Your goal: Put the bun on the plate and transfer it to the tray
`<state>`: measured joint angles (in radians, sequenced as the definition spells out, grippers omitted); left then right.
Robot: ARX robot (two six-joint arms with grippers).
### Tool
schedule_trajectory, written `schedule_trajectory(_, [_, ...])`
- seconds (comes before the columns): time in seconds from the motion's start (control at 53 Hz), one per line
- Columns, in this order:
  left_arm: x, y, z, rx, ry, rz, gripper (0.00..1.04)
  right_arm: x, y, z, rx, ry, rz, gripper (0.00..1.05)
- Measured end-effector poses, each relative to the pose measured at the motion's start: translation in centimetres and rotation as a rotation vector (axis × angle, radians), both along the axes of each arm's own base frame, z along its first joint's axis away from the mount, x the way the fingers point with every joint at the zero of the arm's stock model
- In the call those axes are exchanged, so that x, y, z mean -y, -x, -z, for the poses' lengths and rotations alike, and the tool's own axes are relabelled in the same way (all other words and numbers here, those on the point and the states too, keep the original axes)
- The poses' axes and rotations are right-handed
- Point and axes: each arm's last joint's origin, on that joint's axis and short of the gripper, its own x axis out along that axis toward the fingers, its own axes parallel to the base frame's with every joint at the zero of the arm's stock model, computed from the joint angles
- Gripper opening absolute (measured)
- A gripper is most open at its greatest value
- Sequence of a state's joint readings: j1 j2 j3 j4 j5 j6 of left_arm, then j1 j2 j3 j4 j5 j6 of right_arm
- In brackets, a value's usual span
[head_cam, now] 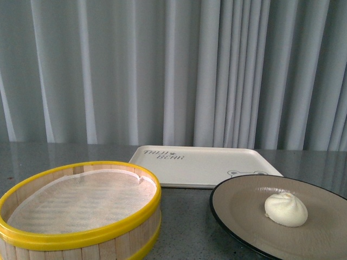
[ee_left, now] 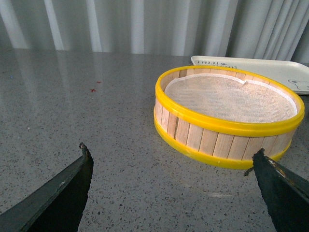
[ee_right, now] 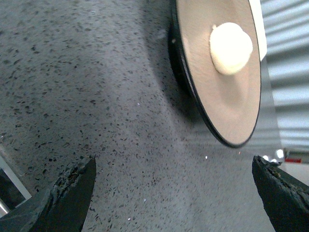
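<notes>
I've got the bun sitting on the plate, lower right of front frame. The tray lies just behind, mid-frame, w/ the steamer basket lower left. Left gripper & right gripper: both spread wide, gripping nothing.

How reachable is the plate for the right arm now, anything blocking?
Probably yes. The right gripper is open, with only bare countertop between it and the rim of the plate; the bun sits further in, clear of that edge.

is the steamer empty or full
Empty: only a white liner shows inside the steamer; the bun sits on the plate.
</notes>
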<state>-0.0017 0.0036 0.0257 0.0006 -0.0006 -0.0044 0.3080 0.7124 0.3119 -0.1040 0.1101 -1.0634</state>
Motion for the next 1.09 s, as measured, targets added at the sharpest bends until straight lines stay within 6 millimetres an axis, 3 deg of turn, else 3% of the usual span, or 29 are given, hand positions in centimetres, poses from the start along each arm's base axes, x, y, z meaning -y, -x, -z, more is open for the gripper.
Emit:
schedule_trajectory(0.264, [0.0, 0.0, 0.0, 0.000, 0.000, 0.000, 0.98, -0.5, -3.3, 0.4, 0.035, 0.188, -0.144, 0.96])
schedule_trajectory(0.735, [0.0, 0.0, 0.0, 0.000, 0.000, 0.000, 0.98, -1.5, -8.5, 0.3, 0.060, 0.244, -0.204, 0.96])
schedule_trajectory(0.943, [0.0, 0.0, 0.0, 0.000, 0.000, 0.000, 0.98, -1.9, -9.8, 0.4, 0.092, 0.236, -0.206, 0.96])
schedule_trajectory(1.093, [0.0, 0.0, 0.0, 0.000, 0.000, 0.000, 0.98, -2.3, -10.1, 0.9, 0.091, 0.221, -0.216, 0.66])
